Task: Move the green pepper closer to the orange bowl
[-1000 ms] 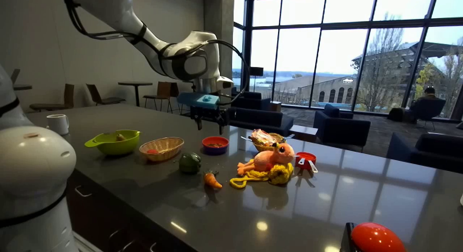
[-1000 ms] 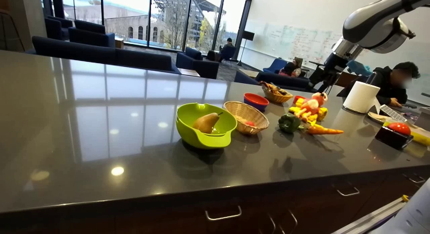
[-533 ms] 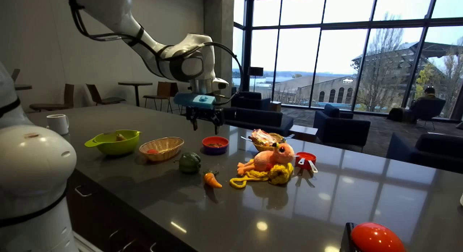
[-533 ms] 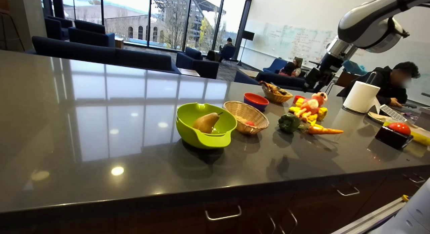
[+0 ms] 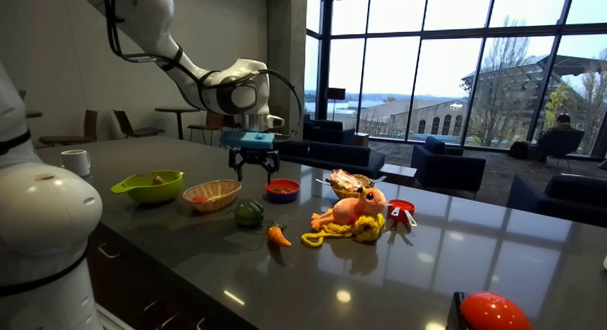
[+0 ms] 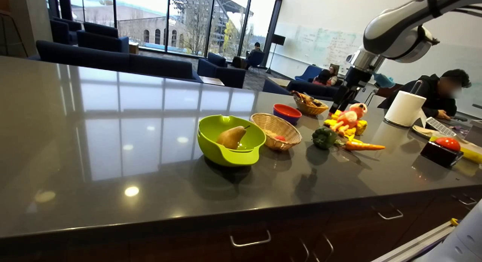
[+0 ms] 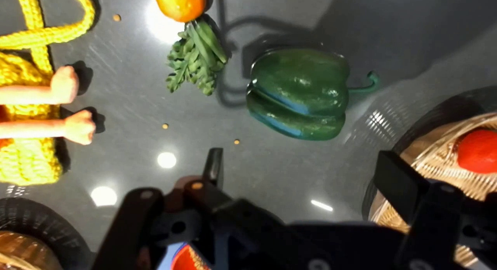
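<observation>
The dark green glossy pepper (image 5: 249,213) sits on the grey counter, between the wicker basket and the carrot. It also shows in an exterior view (image 6: 324,137) and, whole, in the wrist view (image 7: 299,95), its stem to the right. No orange plastic bowl shows in the current views. My gripper (image 5: 254,180) is open and empty, above the counter and a little beyond the pepper on the window side. In the wrist view my gripper (image 7: 301,155) has its fingers wide apart, with the pepper ahead of them and not touched.
A wicker basket (image 5: 218,204) with a red item lies beside the pepper, partly behind one finger in the wrist view. Near it stand a red and purple bowl (image 5: 283,196) and a lime-green bowl (image 6: 241,159) holding a pear. A carrot (image 5: 278,236) and a plush toy (image 5: 352,210) lie close.
My gripper has come down and moved left in both exterior views, nearer to the pepper. It stays open. The pepper and the other objects have not moved.
</observation>
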Available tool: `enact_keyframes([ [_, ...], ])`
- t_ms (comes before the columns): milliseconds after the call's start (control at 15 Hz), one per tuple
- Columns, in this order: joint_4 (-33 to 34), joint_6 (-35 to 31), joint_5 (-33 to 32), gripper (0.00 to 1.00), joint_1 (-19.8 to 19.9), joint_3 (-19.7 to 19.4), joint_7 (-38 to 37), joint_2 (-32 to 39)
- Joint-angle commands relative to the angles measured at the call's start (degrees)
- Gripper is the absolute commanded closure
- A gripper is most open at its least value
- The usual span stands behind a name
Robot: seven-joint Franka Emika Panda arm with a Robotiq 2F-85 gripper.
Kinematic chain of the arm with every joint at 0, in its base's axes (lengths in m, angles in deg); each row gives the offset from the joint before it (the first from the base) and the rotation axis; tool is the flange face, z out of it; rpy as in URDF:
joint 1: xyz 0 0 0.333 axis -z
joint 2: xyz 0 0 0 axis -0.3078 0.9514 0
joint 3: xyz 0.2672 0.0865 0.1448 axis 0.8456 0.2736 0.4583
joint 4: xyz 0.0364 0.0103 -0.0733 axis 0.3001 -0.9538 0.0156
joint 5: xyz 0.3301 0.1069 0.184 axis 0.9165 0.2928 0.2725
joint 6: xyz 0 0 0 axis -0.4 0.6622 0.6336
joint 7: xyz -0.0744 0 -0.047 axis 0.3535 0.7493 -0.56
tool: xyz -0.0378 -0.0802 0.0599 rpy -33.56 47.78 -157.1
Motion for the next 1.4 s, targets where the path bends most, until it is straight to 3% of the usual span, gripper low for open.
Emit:
enact_keyframes([
  [0, -1.8, 0.5, -3.6, 0.00, 0.5, 0.5, 6.6, 0.1],
  [667, -5.7, 0.4, -11.3, 0.00, -0.1, 2.0, 29.5, -4.1],
  [1333, -5.7, -0.7, -6.7, 0.00, -4.3, 2.3, 55.5, -4.0],
])
